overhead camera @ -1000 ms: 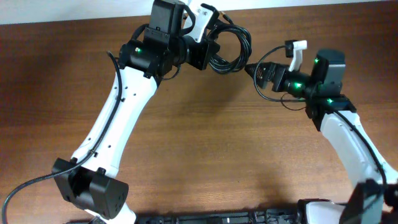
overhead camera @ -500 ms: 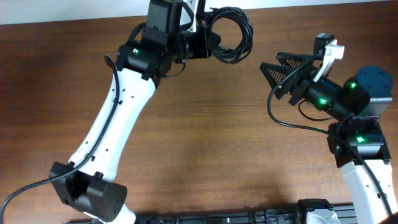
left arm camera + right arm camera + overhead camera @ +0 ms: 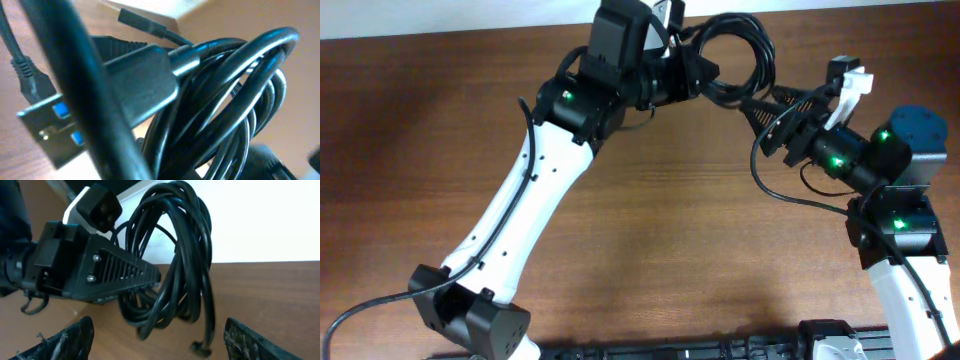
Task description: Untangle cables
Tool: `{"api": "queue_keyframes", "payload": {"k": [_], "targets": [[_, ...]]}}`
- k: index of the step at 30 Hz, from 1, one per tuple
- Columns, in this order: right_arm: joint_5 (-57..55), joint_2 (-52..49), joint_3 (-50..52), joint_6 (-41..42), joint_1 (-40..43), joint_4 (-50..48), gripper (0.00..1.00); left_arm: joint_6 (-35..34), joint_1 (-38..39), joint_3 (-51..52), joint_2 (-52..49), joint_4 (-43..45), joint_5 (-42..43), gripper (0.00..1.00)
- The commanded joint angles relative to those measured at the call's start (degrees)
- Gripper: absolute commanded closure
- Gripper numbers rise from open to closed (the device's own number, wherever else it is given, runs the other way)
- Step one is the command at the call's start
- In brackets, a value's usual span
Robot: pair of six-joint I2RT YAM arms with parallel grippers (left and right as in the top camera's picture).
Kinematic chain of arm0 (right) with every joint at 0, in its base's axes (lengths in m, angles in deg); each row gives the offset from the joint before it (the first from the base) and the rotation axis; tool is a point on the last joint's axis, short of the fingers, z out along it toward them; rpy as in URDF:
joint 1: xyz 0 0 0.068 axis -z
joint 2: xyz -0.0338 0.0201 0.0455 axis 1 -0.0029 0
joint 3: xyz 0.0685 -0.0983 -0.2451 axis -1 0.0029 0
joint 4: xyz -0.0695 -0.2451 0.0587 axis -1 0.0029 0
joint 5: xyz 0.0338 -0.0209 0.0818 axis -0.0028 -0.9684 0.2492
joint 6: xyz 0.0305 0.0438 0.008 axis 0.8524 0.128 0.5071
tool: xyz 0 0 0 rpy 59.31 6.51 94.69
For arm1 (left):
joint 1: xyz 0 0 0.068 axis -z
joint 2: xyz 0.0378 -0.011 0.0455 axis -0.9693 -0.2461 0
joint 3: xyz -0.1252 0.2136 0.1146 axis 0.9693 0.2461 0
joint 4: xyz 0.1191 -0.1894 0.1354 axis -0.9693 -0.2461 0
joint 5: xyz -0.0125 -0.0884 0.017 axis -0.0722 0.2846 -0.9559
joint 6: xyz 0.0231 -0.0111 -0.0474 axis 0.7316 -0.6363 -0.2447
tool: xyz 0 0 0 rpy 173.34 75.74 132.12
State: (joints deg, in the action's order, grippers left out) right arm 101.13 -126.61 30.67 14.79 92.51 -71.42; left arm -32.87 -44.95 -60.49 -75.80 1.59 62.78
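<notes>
The cables (image 3: 742, 52) are a black coil of several loops, lifted off the wooden table (image 3: 650, 230) at the far edge. My left gripper (image 3: 708, 72) is shut on the coil's left side. In the left wrist view the cables (image 3: 225, 100) fill the frame, with a USB plug (image 3: 50, 120) showing blue inside; the jaws are hidden. My right gripper (image 3: 757, 125) stands open just right of and below the coil. In the right wrist view the cables (image 3: 187, 255) hang in front of the open right gripper (image 3: 160, 342), with a loose plug end (image 3: 200, 347) dangling between its fingertips (image 3: 75, 340).
A white surface (image 3: 420, 15) runs along the table's far edge, right behind the coil. The left arm (image 3: 520, 210) crosses the table's left half diagonally. A black bar (image 3: 670, 352) lies along the front edge.
The left arm has carried the coil rightward, up to the right gripper. The right gripper rose a second ago and has since held still, jaws a little narrower but still open.
</notes>
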Motion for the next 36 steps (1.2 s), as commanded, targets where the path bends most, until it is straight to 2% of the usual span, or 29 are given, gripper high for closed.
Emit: {"api": "queue_keyframes", "payload": {"k": [1, 4, 6, 27, 31, 36], "targets": [[0.57, 0.22, -1.05, 9.49, -0.04, -0.7, 0.19, -1.92, 0.52, -0.92, 2.45, 2.08, -12.98, 1.0], [2.01, 0.22, -1.05, 11.26, -0.04, -2.6, 0.19, -6.27, 0.92, -0.9, 2.45, 2.25, -12.9, 1.0], [2.4, 0.22, -1.05, 14.43, -0.04, -5.44, 0.18, -6.29, 2.21, -0.92, 2.45, 2.23, -12.33, 1.0], [3.17, -3.06, -1.05, 13.31, -0.04, -8.24, 0.2, -6.29, 5.05, -0.9, 2.45, 2.69, -7.39, 1.0], [3.15, -3.06, -1.05, 13.29, -0.04, -8.41, 0.44, -6.27, 6.6, -0.92, 2.45, 3.89, -7.63, 1.0], [3.43, -3.06, -1.05, 12.24, -0.04, -8.17, 0.87, -6.05, 4.94, -0.9, 2.45, 3.67, -11.93, 1.0]]}}
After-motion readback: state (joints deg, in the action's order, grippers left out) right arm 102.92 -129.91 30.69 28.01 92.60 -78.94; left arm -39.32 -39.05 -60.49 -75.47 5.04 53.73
